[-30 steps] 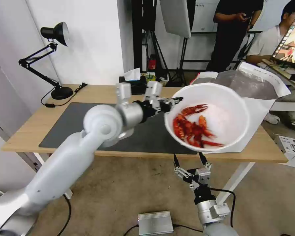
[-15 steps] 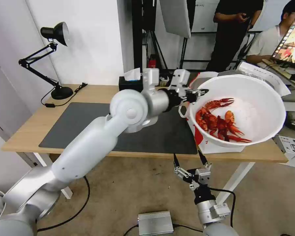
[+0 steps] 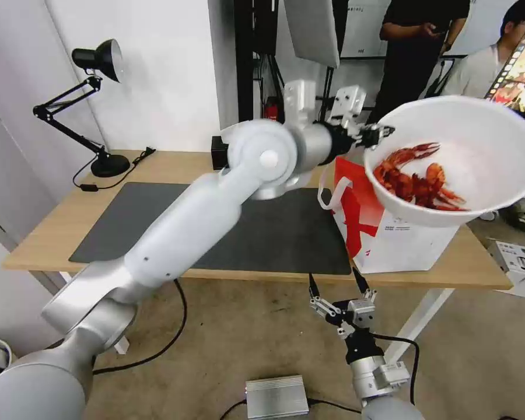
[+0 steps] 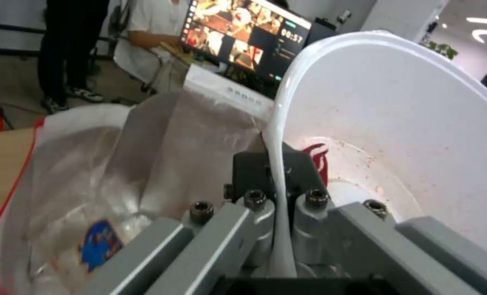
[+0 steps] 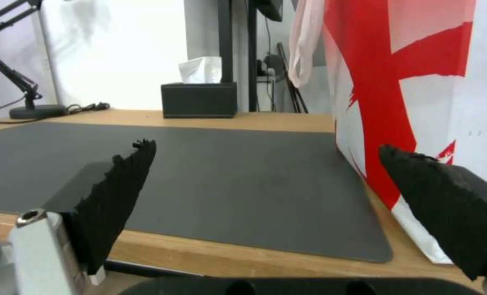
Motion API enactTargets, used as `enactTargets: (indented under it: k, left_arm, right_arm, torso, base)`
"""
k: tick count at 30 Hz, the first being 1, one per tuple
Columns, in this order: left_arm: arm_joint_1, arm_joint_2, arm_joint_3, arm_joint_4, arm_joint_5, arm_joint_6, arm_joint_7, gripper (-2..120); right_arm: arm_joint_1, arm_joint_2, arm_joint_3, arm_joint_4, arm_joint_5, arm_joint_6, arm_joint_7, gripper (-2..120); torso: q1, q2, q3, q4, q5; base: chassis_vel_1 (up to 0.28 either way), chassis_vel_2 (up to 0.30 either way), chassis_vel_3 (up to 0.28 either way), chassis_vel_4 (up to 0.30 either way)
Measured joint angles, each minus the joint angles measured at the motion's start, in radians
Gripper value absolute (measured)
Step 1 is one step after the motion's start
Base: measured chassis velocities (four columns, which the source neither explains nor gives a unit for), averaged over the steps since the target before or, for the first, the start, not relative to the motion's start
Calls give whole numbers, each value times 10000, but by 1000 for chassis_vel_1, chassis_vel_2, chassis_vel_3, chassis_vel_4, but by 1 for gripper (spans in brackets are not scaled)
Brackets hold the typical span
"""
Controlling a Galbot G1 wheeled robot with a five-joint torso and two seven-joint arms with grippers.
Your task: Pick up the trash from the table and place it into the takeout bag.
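A monitor [image 4: 243,39] is showing a timer reading "00:57" at its upper right corner. Small print on the takeout bag [image 3: 399,236] is too tiny to read.

Glossy white-and-silver left arm [image 3: 181,233] with round joints, grey bolted left gripper [image 4: 279,192]; right gripper [image 5: 271,192] with black serrated wedge pads, black cable.
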Motion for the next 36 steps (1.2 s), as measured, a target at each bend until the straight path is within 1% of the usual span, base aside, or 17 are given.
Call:
enactTargets:
  k: [1, 3, 6, 9, 10, 12, 14, 16, 20, 22, 23, 25, 26, 28, 29, 32, 36]
  left_arm:
    - [0, 0, 0, 0, 0, 0, 0, 0]
    - [-236, -483, -11, 450, 32, -63, -207, 0]
    - [-392, -768, -13, 774, 119, -86, -343, 0]
    - [-640, -1236, -4, 1567, 358, -151, -679, 0]
    - [-640, -1236, -4, 1567, 358, -151, -679, 0]
    - [-737, -1524, -20, 2216, 551, -305, -908, 0]
    - [-747, -1565, -23, 2320, 585, -340, -960, 0]
    - [-824, -1655, -15, 2781, 707, -669, -1345, 0]
    - [-889, -1657, 6, 3033, 699, -934, -1677, 0]
    - [-995, -1657, 7, 3225, 485, -1195, -2179, 0]
    - [-995, -1657, 7, 3225, 485, -1195, -2179, 0]
    - [-1082, -1656, 43, 3389, 321, -1387, -2719, 0]
    - [-1082, -1656, 43, 3389, 321, -1387, -2719, 0]
    - [-1095, -1650, 122, 3452, 293, -1481, -3100, 0]
    - [-1095, -1650, 122, 3452, 293, -1481, -3100, 0]
    - [-1014, -1648, 424, 3429, 296, -1609, -3758, 0]
    - [-893, -1645, 613, 3381, 360, -1644, -4053, 0]
  right_arm:
    - [0, 0, 0, 0, 0, 0, 0, 100]
    - [0, 0, 0, -1, 0, 0, 0, 100]
    - [0, 0, 0, 0, 0, 0, 0, 100]
    - [0, 0, 0, 0, 0, 0, 0, 100]
    - [0, 0, 0, 0, 0, 0, 0, 100]
    - [0, 0, 0, 0, 0, 0, 0, 100]
    - [0, 0, 0, 0, 0, 0, 0, 100]
    - [0, 0, 0, -1, 0, 0, 0, 100]
    - [-1, 0, 0, 0, 0, 0, 0, 100]
    - [0, 0, 0, 0, 0, 0, 0, 100]
    - [0, 0, 0, 0, 0, 0, 0, 100]
    - [0, 0, 0, 0, 0, 0, -1, 100]
    - [0, 0, 0, 0, 0, 0, -1, 100]
    - [0, 0, 0, 0, 0, 0, -1, 100]
    - [0, 0, 0, 0, 0, 0, -1, 100]
    - [0, 0, 0, 0, 0, 0, 0, 100]
    - [0, 0, 0, 0, 0, 0, 0, 100]
  torso:
    - [0, 0, 0, 0, 0]
    - [0, 0, 0, -3, 1]
    - [0, 0, 0, -3, 1]
    - [0, 0, 0, 0, 1]
    - [0, 0, 0, 0, 1]
    - [0, 0, 0, -3, 1]
    - [-1, 0, 0, -2, 1]
    - [0, 0, 0, -2, 0]
    - [0, 0, 0, 0, -1]
    - [-1, 0, 0, -1, -1]
    - [-1, 0, 0, -1, -1]
    - [0, 0, 0, -1, -1]
    - [0, 0, 0, -1, -1]
    - [0, 0, 0, 0, -2]
    - [0, 0, 0, 0, -2]
    - [0, 0, 0, -2, -1]
    - [0, 0, 0, -1, -1]
  base:
    - [0, 0, 0, 0]
    - [0, 0, 0, 0]
    - [0, 0, 0, 0]
    - [0, 0, 0, 0]
    - [0, 0, 0, 0]
    - [0, 0, 0, 0]
    - [0, 0, 0, 0]
    - [0, 0, 0, 0]
    - [0, 0, 0, 0]
    - [0, 0, 0, 0]
    - [0, 0, 0, 0]
    - [0, 0, 0, 0]
    - [0, 0, 0, 0]
    - [0, 0, 0, 0]
    - [0, 0, 0, 0]
    - [0, 0, 0, 0]
    - [0, 0, 0, 0]
